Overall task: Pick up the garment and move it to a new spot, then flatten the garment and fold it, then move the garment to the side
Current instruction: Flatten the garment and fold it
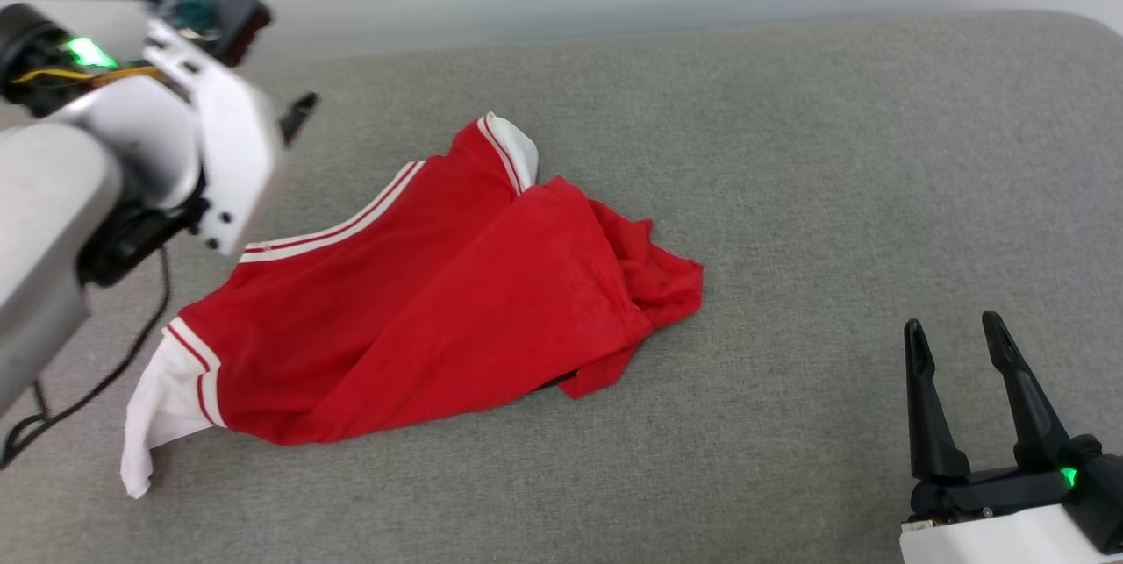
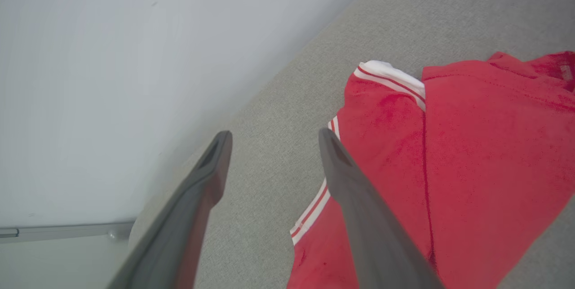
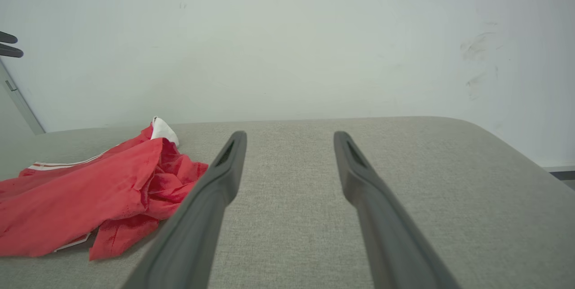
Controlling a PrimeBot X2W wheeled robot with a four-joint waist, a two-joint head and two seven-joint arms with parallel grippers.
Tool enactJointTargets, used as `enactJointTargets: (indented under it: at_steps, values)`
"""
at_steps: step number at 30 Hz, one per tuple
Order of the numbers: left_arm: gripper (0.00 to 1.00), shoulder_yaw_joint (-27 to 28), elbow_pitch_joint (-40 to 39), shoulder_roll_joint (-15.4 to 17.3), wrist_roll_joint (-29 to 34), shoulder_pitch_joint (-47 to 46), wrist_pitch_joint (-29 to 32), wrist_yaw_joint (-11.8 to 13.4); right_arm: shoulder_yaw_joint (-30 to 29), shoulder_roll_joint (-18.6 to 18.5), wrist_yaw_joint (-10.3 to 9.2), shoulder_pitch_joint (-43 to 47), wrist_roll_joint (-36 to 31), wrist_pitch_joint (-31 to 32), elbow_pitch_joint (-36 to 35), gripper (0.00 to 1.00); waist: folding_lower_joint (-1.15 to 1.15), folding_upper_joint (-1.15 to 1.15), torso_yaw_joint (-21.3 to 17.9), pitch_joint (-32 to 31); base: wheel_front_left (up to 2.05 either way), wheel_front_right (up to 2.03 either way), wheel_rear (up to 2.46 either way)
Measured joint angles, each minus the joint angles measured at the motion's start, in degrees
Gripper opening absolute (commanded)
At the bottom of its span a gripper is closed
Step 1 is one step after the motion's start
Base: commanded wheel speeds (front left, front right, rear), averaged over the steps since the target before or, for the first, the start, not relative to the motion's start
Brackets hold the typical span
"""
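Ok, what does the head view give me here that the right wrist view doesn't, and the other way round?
Head view adds: the near white sleeve trailing off the red stripe-trimmed T-shirt, and a thin black cable beside it. Right wrist view adds: dark scuff marks on the pale wall. Shared: the shirt crumpled on the grey fabric surface, and the open right tool, apart from it.

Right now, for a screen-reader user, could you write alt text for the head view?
A crumpled red garment with white sleeves lies on a grey surface. The left gripper hangs at upper left; the right gripper rests open at lower right, both clear of it.
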Motion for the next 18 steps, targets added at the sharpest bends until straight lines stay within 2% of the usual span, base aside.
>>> enactJointTargets:
  at_steps: [4,10,13,18]
  values:
    - [1.0,-1.9,0.1,-4.6,-1.8,-3.4,7.5,-2.5,0.2,0.0,0.0,-0.8,0.4,0.0,-0.2,1.0,0.0,0.0,-1.1,1.7,0.0,0.0,0.0]
    - [1.0,-5.4,1.0,-9.3,-4.9,-6.4,18.0,-4.8,0.3,0.0,0.0,-2.7,1.1,0.0,-0.5,1.0,0.0,0.0,-2.6,4.8,0.0,0.0,0.0]
    - [1.0,-7.0,1.2,-11.2,-6.8,-6.5,22.3,-5.4,0.3,0.0,0.0,-3.4,1.2,0.0,-0.7,1.0,0.0,0.0,-3.3,6.6,0.0,0.0,0.0]
    - [1.0,-9.0,1.3,-12.9,-5.2,-5.7,26.9,-6.0,0.3,0.0,0.0,-5.2,1.6,0.0,-0.9,1.0,0.0,0.0,-4.2,9.8,0.0,0.0,0.0]
